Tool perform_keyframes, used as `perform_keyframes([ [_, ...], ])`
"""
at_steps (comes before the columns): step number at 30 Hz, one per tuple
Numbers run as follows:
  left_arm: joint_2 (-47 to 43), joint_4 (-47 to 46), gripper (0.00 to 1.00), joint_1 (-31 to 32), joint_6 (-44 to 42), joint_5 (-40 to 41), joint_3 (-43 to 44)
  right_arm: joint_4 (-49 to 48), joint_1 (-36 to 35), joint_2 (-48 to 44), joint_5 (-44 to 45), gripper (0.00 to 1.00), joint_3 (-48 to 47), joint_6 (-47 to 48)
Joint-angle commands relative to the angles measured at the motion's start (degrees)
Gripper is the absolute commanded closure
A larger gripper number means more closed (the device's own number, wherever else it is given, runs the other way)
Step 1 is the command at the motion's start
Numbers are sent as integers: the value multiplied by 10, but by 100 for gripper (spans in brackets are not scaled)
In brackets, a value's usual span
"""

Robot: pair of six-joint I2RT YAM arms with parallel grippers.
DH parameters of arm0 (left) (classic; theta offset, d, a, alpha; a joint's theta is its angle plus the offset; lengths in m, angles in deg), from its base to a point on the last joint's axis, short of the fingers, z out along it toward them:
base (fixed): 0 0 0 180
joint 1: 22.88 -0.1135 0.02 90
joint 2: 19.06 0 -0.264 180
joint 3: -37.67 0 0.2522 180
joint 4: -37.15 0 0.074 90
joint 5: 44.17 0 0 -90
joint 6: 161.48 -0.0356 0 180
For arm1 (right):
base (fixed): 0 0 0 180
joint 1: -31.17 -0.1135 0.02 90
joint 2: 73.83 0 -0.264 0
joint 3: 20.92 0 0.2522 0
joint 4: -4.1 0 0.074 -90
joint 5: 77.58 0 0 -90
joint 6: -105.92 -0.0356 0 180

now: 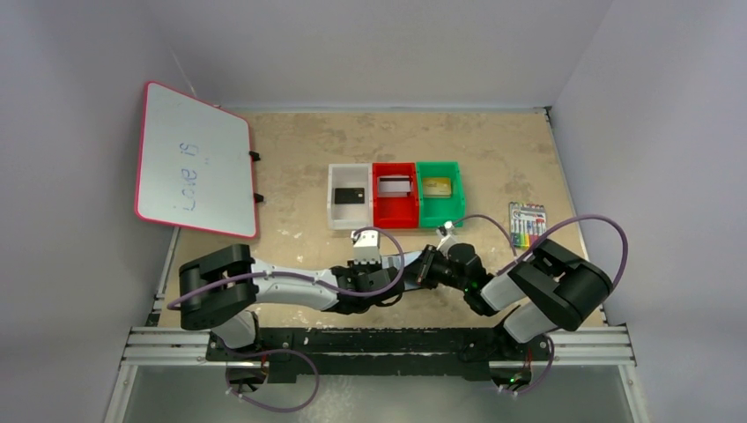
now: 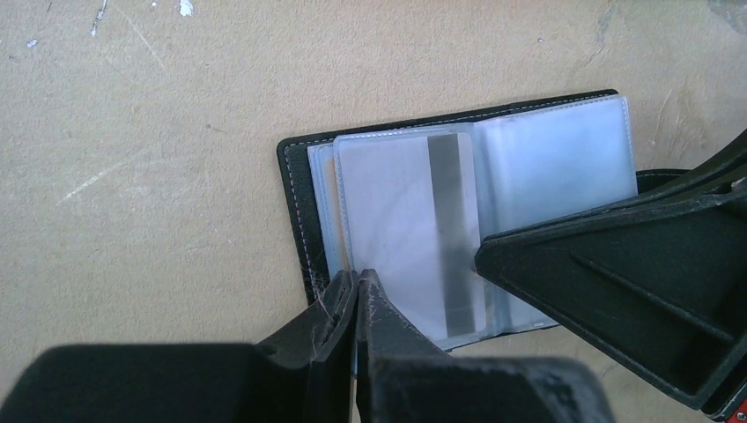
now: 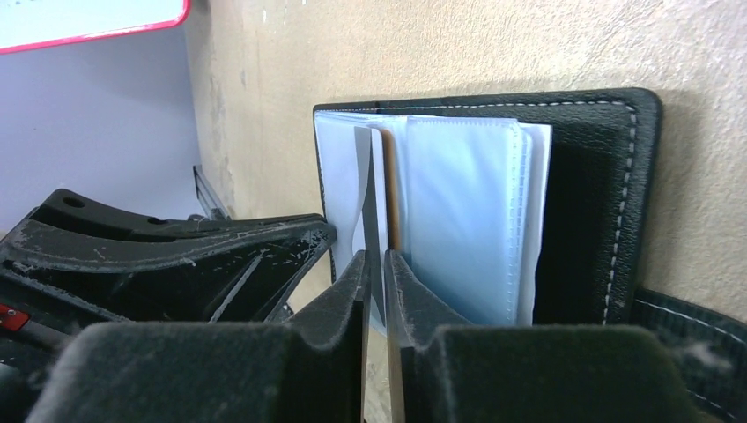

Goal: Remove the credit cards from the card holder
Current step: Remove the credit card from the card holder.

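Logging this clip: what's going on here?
Both arms work on the open black card holder. The left gripper is shut at the edge of its sleeves; the right gripper pinches a sleeved striped card. A black card lies in the white bin, a silver card in the red bin, a gold card in the green bin.

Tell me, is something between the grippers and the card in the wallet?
Yes. The striped card sits inside a clear sleeve of the card holder, so plastic covers its face. The left gripper is shut at that sleeve's edge.
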Motion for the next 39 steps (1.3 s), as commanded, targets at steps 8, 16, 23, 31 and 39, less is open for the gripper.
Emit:
perform_keyframes([
  [8,-1,-119,100,4,5,-84,-36,18,-15,-24,-54,100,-38,23],
  [16,-14,-76,100,4,20,-55,-39,161,-14,-142,-6,100,-36,34],
  [23,-14,-51,100,4,21,-41,-34,278,-13,-211,43,100,-38,27],
  [31,-7,-52,100,4,19,-45,-30,309,-13,-249,64,95,-25,4],
  [39,-2,-55,100,4,17,-49,-27,289,-13,-205,42,81,-39,17],
])
